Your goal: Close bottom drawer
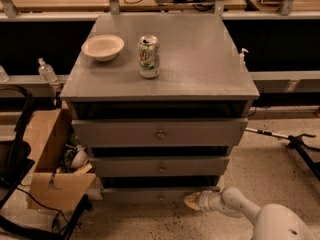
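The bottom drawer (145,194) is the slim grey front at the foot of the grey cabinet (200,69), with a small round knob at its centre. A dark gap shows above it. My gripper (192,201) is low at the right, its pale tip against the right part of the bottom drawer's front. My white arm runs from it to the lower right corner.
Above are the mid-sized drawer (161,166) and the tallest drawer (160,132). A bowl (103,46) and a soda can (149,57) stand on the cabinet top. An open cardboard box (52,166) stands at the left. A dark stand leg (295,141) lies at the right.
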`<state>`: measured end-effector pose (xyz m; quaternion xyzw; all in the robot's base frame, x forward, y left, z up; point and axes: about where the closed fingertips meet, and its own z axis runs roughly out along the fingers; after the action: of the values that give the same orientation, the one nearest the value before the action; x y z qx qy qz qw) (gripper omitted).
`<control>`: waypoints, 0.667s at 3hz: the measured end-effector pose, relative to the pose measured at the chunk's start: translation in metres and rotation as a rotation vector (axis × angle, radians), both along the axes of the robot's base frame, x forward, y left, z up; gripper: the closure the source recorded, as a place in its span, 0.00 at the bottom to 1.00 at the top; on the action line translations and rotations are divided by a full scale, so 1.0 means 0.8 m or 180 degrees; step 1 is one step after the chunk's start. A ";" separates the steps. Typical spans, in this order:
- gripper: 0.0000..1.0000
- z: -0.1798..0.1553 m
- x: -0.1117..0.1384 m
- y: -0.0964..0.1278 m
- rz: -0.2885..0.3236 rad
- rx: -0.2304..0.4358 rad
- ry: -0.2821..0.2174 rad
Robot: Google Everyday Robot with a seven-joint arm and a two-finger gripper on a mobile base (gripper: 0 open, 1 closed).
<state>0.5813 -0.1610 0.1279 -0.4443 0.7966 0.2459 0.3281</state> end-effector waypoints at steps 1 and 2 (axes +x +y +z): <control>1.00 0.000 -0.001 0.000 0.0000 0.0000 0.0000; 1.00 -0.009 0.037 -0.001 -0.0104 -0.0046 0.0081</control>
<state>0.6111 -0.1618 0.1204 -0.4305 0.8096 0.2403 0.3187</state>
